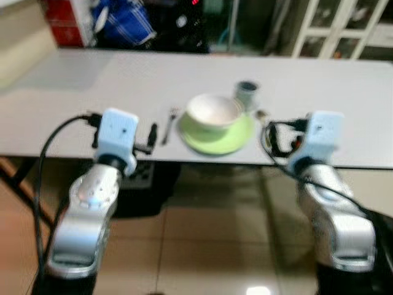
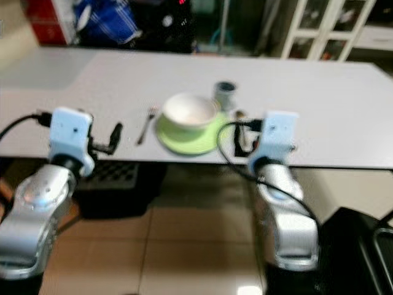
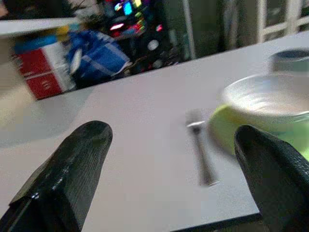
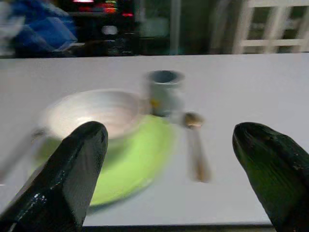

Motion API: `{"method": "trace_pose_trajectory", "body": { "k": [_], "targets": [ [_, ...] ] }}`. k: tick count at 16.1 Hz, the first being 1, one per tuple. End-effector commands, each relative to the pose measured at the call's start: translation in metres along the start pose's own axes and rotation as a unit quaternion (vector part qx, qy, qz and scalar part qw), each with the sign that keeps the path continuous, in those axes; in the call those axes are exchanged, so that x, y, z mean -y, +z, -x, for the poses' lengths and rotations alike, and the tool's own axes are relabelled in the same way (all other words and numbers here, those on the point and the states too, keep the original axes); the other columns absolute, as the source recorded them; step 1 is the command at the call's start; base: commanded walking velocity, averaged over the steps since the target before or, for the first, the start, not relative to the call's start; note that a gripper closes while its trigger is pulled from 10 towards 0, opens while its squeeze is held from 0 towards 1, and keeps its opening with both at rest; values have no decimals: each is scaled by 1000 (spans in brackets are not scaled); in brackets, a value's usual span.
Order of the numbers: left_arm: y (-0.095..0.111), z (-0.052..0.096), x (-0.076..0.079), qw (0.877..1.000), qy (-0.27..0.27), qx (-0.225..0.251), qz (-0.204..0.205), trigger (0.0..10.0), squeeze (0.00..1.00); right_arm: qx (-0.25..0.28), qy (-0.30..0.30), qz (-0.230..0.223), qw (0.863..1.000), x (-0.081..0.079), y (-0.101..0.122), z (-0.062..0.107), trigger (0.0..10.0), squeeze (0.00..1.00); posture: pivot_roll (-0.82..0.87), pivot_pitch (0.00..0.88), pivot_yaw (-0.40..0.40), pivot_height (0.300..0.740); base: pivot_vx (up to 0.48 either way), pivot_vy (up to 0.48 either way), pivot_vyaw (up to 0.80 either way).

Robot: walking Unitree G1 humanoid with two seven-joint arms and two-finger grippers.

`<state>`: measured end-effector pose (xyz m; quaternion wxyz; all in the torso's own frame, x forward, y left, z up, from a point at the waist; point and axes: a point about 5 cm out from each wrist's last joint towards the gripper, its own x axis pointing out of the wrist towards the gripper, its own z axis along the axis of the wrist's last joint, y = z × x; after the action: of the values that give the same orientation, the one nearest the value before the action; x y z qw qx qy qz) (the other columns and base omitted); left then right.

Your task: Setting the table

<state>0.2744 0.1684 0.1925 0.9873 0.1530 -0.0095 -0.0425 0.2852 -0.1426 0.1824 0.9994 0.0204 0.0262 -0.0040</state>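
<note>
A white bowl (image 1: 212, 112) sits on a green plate (image 1: 228, 140) near the front edge of a long white table (image 1: 73, 92). A grey cup (image 1: 247, 92) stands just behind the plate on its right. A fork (image 1: 170, 123) lies left of the plate and a spoon (image 4: 195, 145) lies right of it. My left gripper (image 3: 174, 140) is open, held at the table's front edge, facing the fork. My right gripper (image 4: 169, 133) is open too, at the front edge right of the plate, facing bowl, cup and spoon. Neither holds anything.
Behind the table are a red box (image 1: 61, 21), a blue bag (image 1: 126, 24) and a white cabinet (image 1: 344, 27). A dark crate (image 2: 113, 175) sits under the table on the tiled floor. A black object (image 2: 356, 246) stands at my right.
</note>
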Motion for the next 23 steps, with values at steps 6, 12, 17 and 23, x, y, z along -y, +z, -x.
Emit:
{"method": "trace_pose_trajectory", "body": {
  "k": [6, 12, 17, 23],
  "targets": [
    [-1, 2, 1, 1000, -9, -9, 7, 10000, 0, 2, -7, 7, 1000, 2, 1, 2, 10000, 0, 38, 0, -13, 740, 0, 351, 0],
    [7, -2, 6, 1000, -22, 2, 8, 10000, 0, 1, -19, 4, 1000, 8, 0, 2, 10000, 0, 72, 0, -35, 740, 0, 363, 0],
    [1, 8, -1, 1000, 12, -8, 7, 10000, 0, -6, 16, 5, 1000, -1, 1, -9, 10000, 0, 108, 0, -101, 740, 0, 363, 0],
    [-4, 7, -3, 1000, 9, -18, 12, 10000, 0, -11, 16, 9, 1000, -3, -4, -3, 10000, 0, 70, 0, -45, 740, 0, 363, 0]
  ]
}}
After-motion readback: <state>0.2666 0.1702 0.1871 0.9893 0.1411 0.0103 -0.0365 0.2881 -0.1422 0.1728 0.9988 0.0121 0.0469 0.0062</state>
